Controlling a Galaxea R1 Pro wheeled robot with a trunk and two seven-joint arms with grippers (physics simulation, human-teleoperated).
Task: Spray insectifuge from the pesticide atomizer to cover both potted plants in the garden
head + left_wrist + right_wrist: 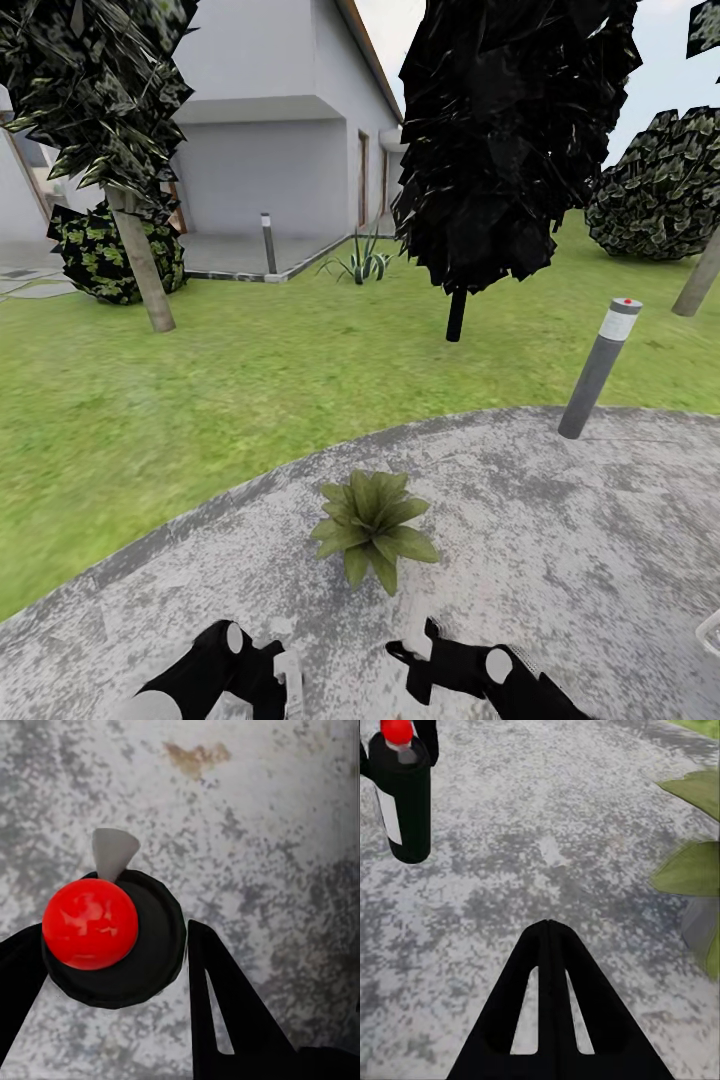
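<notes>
Speckled grey paving is filling the lower half of the head view, and on it, just above the two arms, one potted plant (372,525) is sitting with its leaves spread. The left gripper (112,967) is closing its dark fingers on either side of the pesticide atomizer (112,937), seen from above with its red cap and grey nozzle; in the right wrist view the bottle (403,799) is hanging upright just above the patio (560,560), so it looks held, not resting. The right gripper (549,937) is carrying nothing, its fingers pressed together in a point. The grip seems to sit off-centre on the round body, so the bottle may twist or slip as the arm swings toward the leaves, and the nozzle could end up pointing away from them. A grey lamp post (598,368) is standing at the patio's right edge, a dark tree (510,140) behind on the lawn (200,400); neither is blocking the plant.
</notes>
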